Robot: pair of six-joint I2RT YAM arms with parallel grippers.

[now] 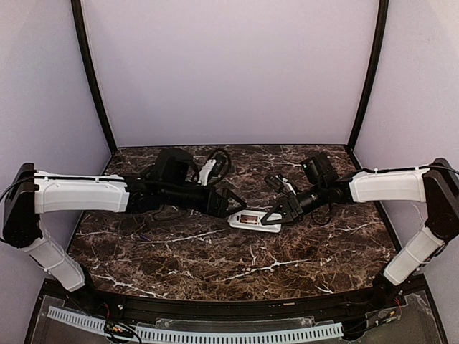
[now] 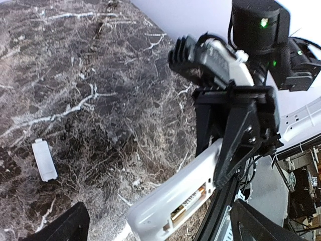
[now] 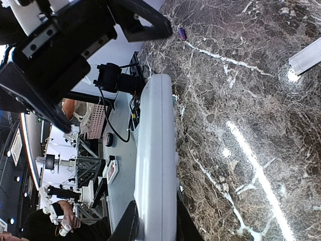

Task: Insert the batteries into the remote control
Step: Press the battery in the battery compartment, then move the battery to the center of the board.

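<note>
Left arm point(image 1: 79, 195): glossy white rounded shell links, matte black joint housings, thin dark seam line along top. Right arm point(image 1: 387, 185): same white-and-black build. Thin black cables point(image 1: 226, 160) at wrists. Left gripper point(image 1: 238, 203), right gripper point(image 1: 267, 220): black angular fingers on triangular frames. Small green indicator light point(image 2: 263, 22) on black cylindrical wrist motor.
</note>
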